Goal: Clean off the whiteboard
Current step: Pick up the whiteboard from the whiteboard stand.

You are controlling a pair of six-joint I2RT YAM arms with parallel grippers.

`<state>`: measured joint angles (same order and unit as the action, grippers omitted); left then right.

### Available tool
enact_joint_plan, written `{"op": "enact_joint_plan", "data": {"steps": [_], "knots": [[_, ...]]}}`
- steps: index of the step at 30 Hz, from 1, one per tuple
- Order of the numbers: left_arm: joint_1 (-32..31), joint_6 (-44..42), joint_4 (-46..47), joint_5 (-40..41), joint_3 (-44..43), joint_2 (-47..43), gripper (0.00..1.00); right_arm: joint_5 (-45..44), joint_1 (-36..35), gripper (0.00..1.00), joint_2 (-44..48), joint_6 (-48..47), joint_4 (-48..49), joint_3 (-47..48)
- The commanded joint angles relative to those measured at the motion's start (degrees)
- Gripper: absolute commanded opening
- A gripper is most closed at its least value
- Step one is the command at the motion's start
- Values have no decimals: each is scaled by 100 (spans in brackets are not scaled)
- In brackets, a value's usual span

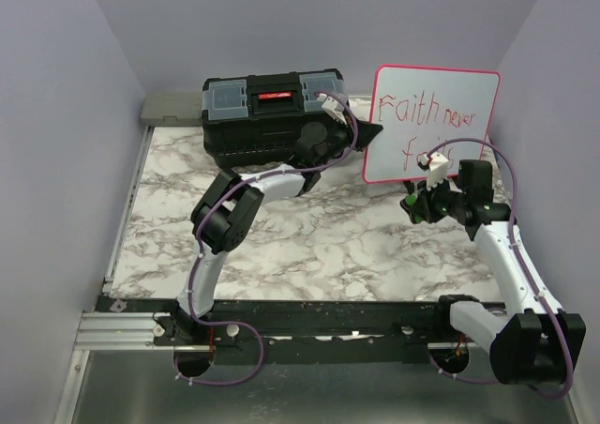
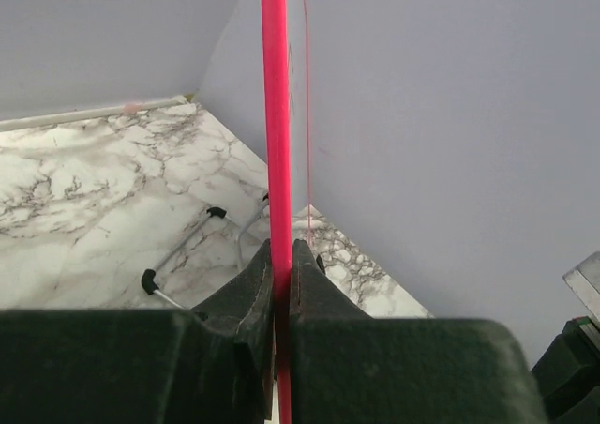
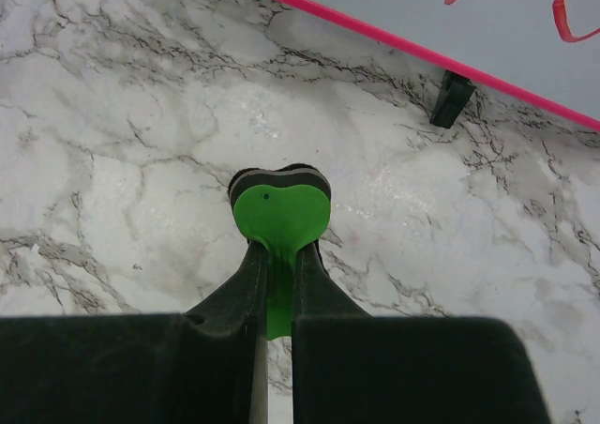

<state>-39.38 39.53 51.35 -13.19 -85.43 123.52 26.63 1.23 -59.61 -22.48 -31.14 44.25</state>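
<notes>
The whiteboard [image 1: 431,124] stands upright at the back right, white with a pink-red rim and red handwriting. My left gripper [image 1: 372,133] is shut on its left edge; in the left wrist view the pink rim [image 2: 275,114] runs straight up from between the closed fingers of the gripper [image 2: 282,255]. My right gripper [image 1: 413,204] is shut on a green heart-shaped eraser [image 3: 280,216] with a black underside, held well above the marble table in front of the board's lower edge [image 3: 394,41]. A black foot [image 3: 452,98] of the board shows there.
A black toolbox [image 1: 272,110] stands at the back, left of the board, behind the left arm. A grey flat object [image 1: 172,106] lies at the back left corner. Purple walls close in on three sides. The marble table [image 1: 309,246] extends in front.
</notes>
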Motion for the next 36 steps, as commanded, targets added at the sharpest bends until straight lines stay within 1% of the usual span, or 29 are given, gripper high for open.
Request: {"op": "enact_joint_plan", "data": {"steps": [1, 4, 7, 12, 17, 23, 25, 27, 28, 29, 36], "knots": [[94, -827, 588, -341, -235, -167, 0, 88, 33, 1, -67, -26, 2, -48], [134, -981, 622, -351, -100, -163, 0, 96, 29, 1, -92, -29, 2, -47], [149, -933, 746, -330, 33, -158, 0, 106, 30, 1, -111, -33, 2, -39], [138, -754, 1328, -276, 211, -92, 0, 105, 28, 1, -118, -39, -7, -39], [105, -823, 1139, -383, 57, -92, 0, 97, 30, 1, -100, -40, -9, -39], [19, -754, 960, -480, -126, 57, 16, 96, 29, 1, -65, -36, -7, -39], [-11, -746, 909, -543, -186, 127, 17, 96, 33, 1, -52, -36, -7, -35], [-21, -720, 890, -619, -245, 175, 16, 96, 32, 1, -42, -42, -7, -39], [-26, -703, 877, -676, -288, 200, 5, 96, 31, 1, -39, -42, -8, -42], [-39, -684, 829, -685, -312, 211, 0, 96, 29, 1, -35, -41, -8, -40], [-75, -735, 741, -767, -273, 187, 0, 88, 34, 1, -23, -38, -7, -41]]}}
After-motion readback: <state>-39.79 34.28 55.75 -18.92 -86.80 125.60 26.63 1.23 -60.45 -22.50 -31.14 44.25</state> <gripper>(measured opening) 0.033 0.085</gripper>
